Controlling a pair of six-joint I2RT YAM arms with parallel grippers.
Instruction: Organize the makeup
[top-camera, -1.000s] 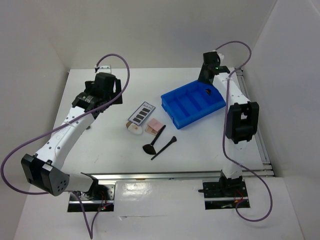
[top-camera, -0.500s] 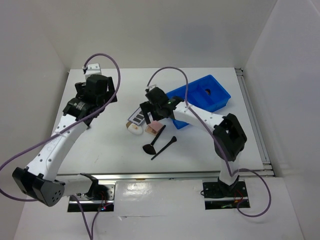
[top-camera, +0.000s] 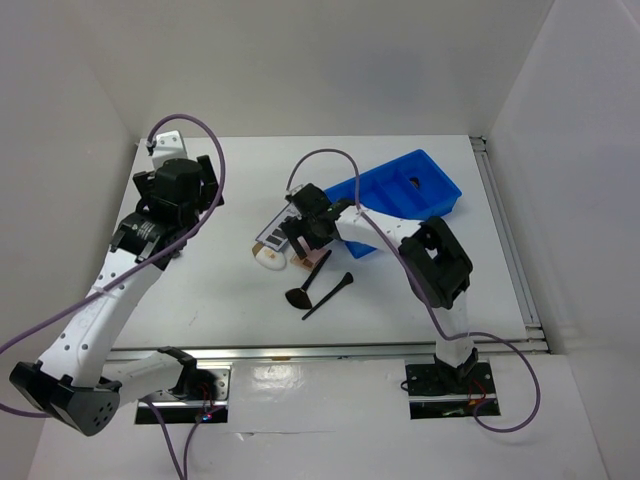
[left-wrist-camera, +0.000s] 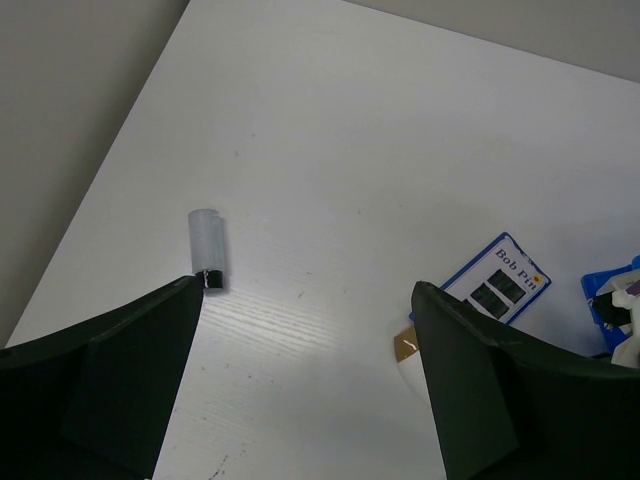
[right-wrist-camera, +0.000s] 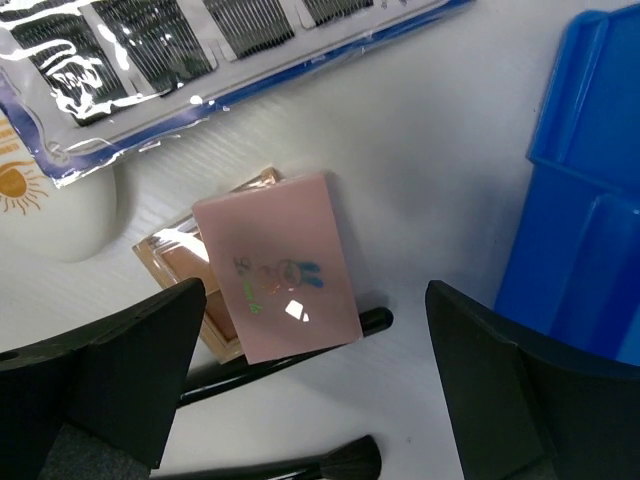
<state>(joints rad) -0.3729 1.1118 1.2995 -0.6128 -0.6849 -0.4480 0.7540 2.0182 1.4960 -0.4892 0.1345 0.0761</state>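
I work inside a plain white enclosure. The worktop (top-camera: 230, 310) under me is white and matt; seen close from my left wrist, it shows a faint grain and a few dark specks. The left wall (top-camera: 60, 120), back wall (top-camera: 330, 60) and right wall (top-camera: 580, 150) are bare and white, and rise straight from its edges. A metal near rail (top-camera: 330, 350) runs along the front edge, and a side rail (top-camera: 515, 262) runs along the right edge. In front of the near rail lies a glossy white ledge (top-camera: 320, 400) that catches bright glints. The light is soft and even, and the shadows are pale.
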